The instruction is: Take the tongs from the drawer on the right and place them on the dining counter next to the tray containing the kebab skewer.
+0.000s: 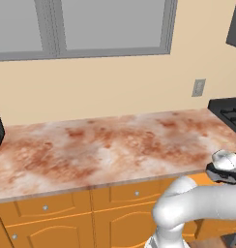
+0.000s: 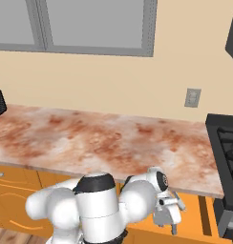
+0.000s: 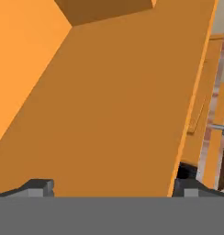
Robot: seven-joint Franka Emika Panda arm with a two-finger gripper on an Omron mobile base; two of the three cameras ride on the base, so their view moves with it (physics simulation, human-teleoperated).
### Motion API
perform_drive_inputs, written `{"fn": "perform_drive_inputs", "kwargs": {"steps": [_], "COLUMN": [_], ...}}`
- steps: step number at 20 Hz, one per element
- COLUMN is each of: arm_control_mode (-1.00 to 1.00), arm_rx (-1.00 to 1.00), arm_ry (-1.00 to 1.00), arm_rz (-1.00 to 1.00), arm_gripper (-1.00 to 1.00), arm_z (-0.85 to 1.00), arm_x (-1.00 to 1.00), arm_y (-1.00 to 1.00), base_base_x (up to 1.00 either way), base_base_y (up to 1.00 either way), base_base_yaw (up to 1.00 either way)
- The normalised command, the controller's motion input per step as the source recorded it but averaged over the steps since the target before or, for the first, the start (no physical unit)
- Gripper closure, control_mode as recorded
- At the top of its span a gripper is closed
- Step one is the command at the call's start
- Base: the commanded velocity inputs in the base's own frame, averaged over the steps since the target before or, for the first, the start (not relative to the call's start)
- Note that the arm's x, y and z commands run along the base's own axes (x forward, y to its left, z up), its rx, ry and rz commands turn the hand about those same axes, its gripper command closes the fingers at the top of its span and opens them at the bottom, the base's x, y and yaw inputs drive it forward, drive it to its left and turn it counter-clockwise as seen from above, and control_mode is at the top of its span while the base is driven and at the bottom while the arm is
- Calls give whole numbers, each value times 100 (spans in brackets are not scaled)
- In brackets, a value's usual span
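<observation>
Below the marbled wall worktop (image 2: 113,138), white arm reaching low at the right, gripper (image 3: 111,186) hanging with fingertips (image 3: 40,187) spread wide over the open orange drawer (image 3: 109,105), bare wooden floor showing, tongs not discernible inside.

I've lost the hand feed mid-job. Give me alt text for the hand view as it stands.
The hand camera looks into an open orange wooden drawer, whose bare floor and side walls take up most of the picture, with no tongs visible on the part shown. The claw is open, one dark fingertip at each bottom corner. Past the drawer's right wall run strips of orange cabinet front.
</observation>
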Motion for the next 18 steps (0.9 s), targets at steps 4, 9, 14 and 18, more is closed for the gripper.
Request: {"fn": "perform_drive_inputs", "kwargs": {"steps": [4,9,14,18], "arm_control_mode": [-100,-100,-100,-100], "arm_rx": [11,23,16,0], "arm_ry": [24,11,5,0], "arm_rz": [-23,-29,-26,0], "arm_gripper": [-100,-100,-100,-100], "arm_z": [-99,-77,-41,0], "arm_x": [-100,-100,-98,-4], "arm_y": [-76,-79,-61,0], "base_base_x": [0,0,0,0], "base_base_y": [0,0,0,0], "base_base_yaw": [0,0,0,0]}}
